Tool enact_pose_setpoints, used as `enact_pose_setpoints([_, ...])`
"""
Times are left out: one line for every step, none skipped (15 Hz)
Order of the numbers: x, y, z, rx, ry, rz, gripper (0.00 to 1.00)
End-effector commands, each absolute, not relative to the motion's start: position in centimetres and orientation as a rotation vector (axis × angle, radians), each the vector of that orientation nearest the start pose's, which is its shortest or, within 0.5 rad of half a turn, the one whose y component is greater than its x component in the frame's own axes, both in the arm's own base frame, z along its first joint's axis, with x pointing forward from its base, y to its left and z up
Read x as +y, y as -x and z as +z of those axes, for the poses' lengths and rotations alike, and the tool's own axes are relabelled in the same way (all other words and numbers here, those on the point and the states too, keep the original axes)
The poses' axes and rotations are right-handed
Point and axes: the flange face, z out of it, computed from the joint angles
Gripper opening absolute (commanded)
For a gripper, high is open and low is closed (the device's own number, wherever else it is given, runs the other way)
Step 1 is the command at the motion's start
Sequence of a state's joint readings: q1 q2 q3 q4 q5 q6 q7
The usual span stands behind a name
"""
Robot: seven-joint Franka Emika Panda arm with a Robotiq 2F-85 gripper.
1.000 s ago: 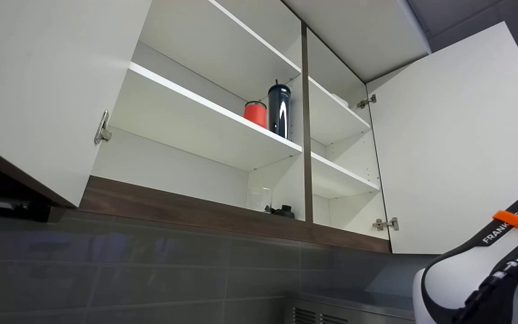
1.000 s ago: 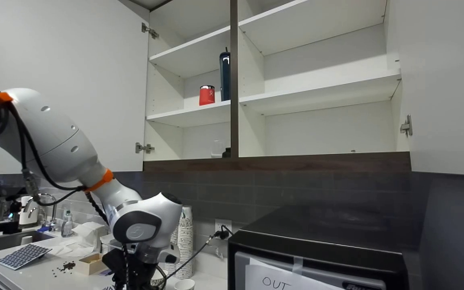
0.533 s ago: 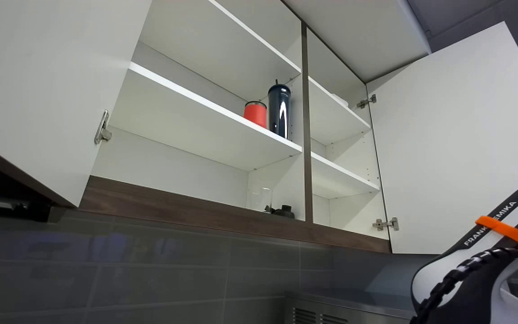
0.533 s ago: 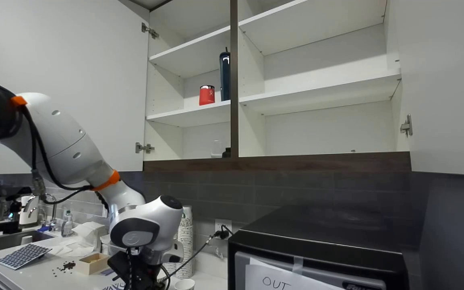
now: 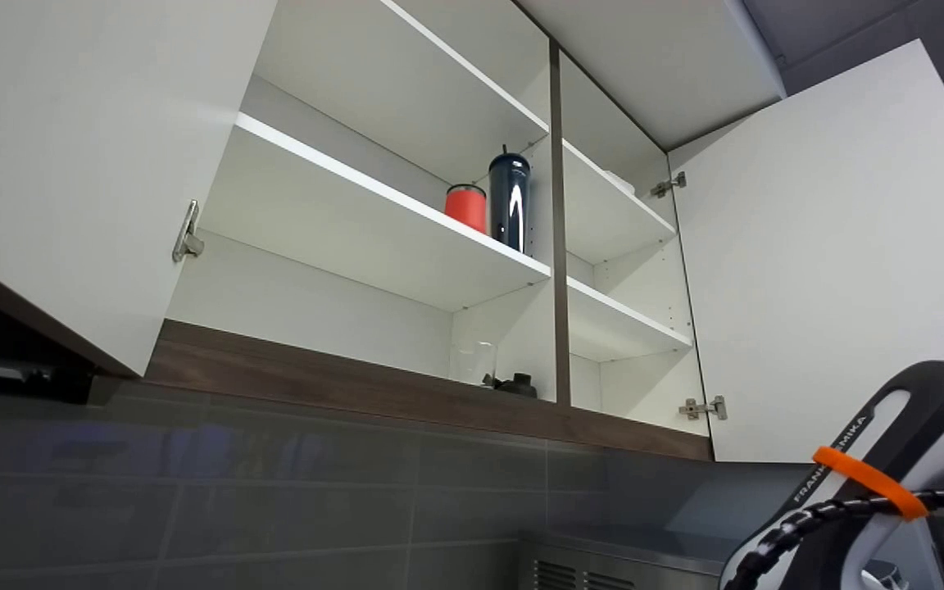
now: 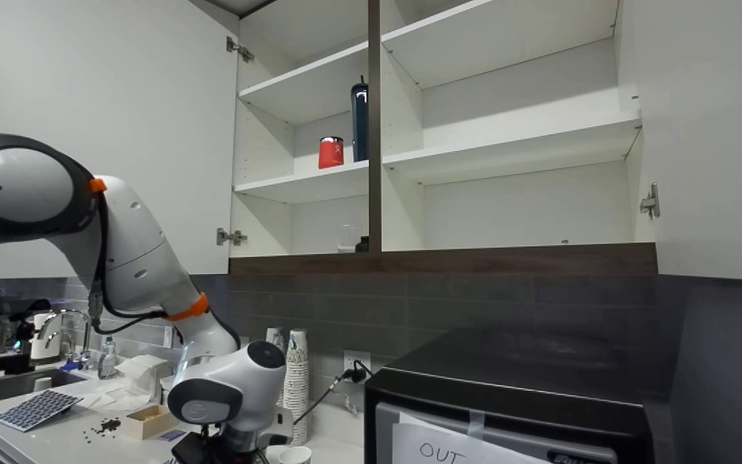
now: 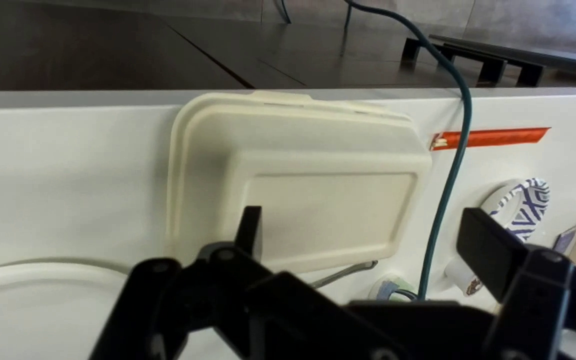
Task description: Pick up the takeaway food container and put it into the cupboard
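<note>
The takeaway food container (image 7: 308, 185) lies on the white counter (image 7: 68, 175), my gripper (image 7: 360, 230) spread wide in the wrist view; I see the cupboard (image 5: 406, 246) open in both exterior views.

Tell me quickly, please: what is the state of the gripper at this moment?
Gripper: open, its jaws wide apart, holding nothing; the takeaway food container lies on the counter.

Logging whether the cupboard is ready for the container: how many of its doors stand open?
2. In both exterior views, the left-hand door stands open at one end of the cupboard and the right-hand door at the other. Any outside the frames would go uncounted.
</note>
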State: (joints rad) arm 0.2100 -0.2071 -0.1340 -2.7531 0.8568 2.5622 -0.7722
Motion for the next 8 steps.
enact_pose_setpoints([2.5,-38.3,24.7,-0.132,2.695,-0.181,1.0])
enact_pose_setpoints([2.5,-38.4,24.0,-0.116,2.696,-0.177,1.0])
enact_pose_setpoints([2.4,-38.5,23.4,-0.1,2.699,-0.169,1.0])
enact_pose_setpoints([2.5,-38.6,22.9,-0.079,2.684,-0.158,1.0])
enact_pose_setpoints([2.5,-38.7,22.2,-0.066,2.68,-0.148,1.0])
enact_pose_setpoints([2.5,-38.9,21.6,-0.056,2.678,-0.136,1.0])
enact_pose_setpoints([2.5,-39.0,21.1,-0.043,2.667,-0.108,1.0])
enact_pose_setpoints([2.4,-38.3,22.5,-0.061,2.677,-0.131,1.0])
